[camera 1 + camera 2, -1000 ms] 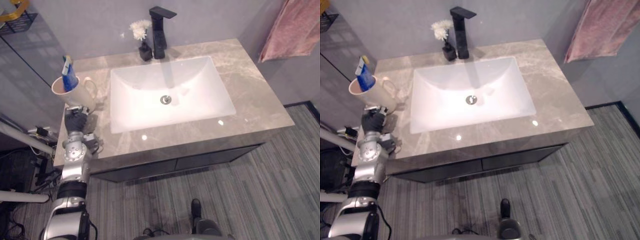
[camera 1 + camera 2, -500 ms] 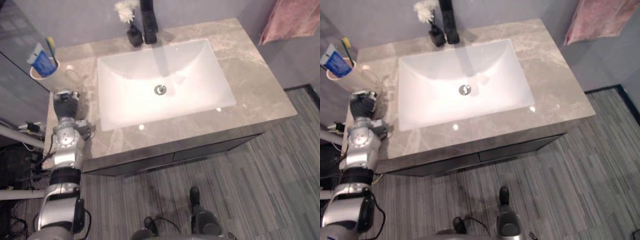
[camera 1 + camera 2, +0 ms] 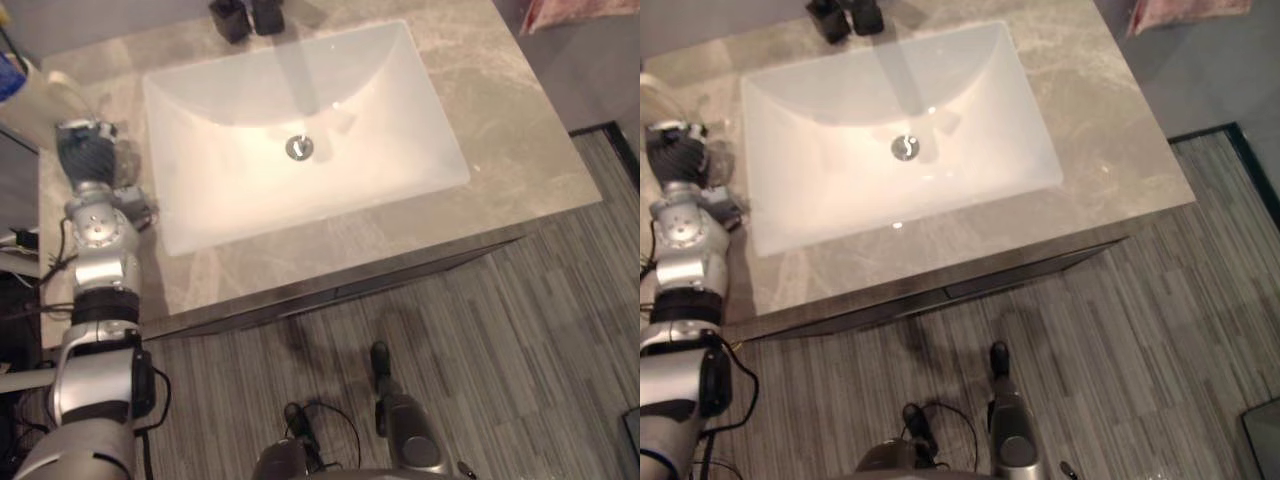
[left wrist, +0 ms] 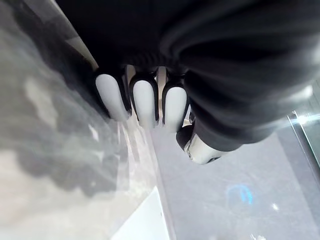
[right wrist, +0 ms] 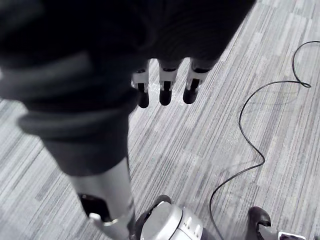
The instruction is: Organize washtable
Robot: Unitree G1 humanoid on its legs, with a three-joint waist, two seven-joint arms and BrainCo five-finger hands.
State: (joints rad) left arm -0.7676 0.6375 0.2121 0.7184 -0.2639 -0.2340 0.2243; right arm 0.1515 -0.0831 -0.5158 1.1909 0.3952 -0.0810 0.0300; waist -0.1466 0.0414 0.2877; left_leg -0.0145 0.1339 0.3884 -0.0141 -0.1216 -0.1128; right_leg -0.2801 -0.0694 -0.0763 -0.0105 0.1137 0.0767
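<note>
parking the cup (image 3: 30,95) at the tabletop (image 3: 500,120) corner seems the step, left hand (image 3: 88,152) just beside it, grip unreadable, right hand (image 5: 165,85) with fingers slack; next, pulling clear without tipping it.

Grey marble counter (image 3: 510,140) with white sink (image 3: 230,150), black faucet (image 3: 268,14), black vase (image 3: 228,18).

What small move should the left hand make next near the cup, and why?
Probably a slight lowering, to settle the cup on the counter left of the sink. The left hand is close beside the cup there, though its grip is hidden.
</note>
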